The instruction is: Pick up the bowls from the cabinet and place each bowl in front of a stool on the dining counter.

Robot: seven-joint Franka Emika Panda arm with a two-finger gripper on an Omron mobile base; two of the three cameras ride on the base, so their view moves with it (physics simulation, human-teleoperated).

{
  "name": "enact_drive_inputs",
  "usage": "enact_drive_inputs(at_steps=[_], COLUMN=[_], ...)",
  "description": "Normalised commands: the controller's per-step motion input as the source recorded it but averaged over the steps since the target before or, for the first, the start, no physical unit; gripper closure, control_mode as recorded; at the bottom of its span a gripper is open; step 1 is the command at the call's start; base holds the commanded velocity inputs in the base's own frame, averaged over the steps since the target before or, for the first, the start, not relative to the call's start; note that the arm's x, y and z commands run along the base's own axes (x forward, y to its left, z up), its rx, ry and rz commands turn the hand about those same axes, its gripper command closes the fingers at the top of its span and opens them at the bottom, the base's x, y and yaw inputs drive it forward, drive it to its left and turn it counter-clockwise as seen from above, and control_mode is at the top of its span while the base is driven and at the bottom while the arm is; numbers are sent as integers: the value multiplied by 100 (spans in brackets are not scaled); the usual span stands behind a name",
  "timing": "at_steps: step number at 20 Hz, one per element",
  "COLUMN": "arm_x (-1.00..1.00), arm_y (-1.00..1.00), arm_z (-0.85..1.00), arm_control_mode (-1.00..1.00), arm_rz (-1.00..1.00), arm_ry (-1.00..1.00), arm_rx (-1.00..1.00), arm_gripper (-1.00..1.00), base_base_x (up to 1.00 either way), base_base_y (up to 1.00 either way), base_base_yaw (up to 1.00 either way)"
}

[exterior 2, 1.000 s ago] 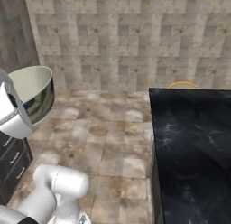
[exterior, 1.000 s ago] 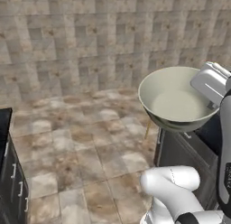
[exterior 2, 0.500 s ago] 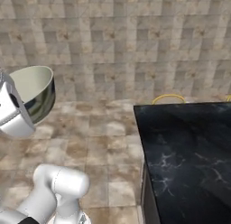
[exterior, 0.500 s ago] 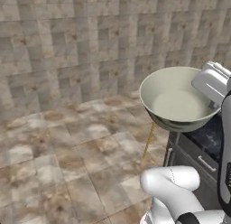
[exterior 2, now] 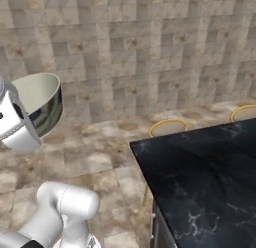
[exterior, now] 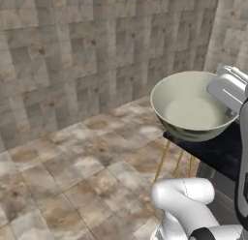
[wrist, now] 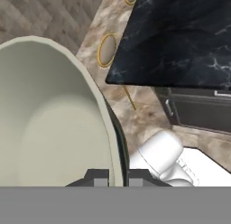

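Left base view: the deep cream-green bowl hangs in the air at the right, clear of the floor, its mouth tipped toward the camera. The gripper is clamped on its right rim. Beneath it lies the near edge of the black marble surface, with thin gold stool legs below.

Right base view: the bowl is at the far left, well apart from the surface, which fills the lower right. Two stools stand against its far edge.

Hand view: the gripper is clenched on the bowl's rim, one finger inside and one outside. The surface lies beyond, upper right, with a stool beside its corner.
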Motion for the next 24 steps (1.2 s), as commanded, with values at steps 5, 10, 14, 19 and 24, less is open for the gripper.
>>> enact_drive_inputs(at_steps=[5,10,14,19,24], arm_x=[0,0,0,0,0], arm_y=[0,0,0,0,0], arm_z=[0,0,0,0,0], arm_control_mode=[100,100,100,100,100], arm_rz=[0,0,0,0,0], arm_ry=[0,0,0,0,0], arm_rx=[0,0,0,0,0], arm_gripper=[100,100,100,100,100], base_base_x=[100,97,84,60,45], base_base_y=[77,80,81,55,30], base_base_yaw=[-53,-55,-59,-65,-73])
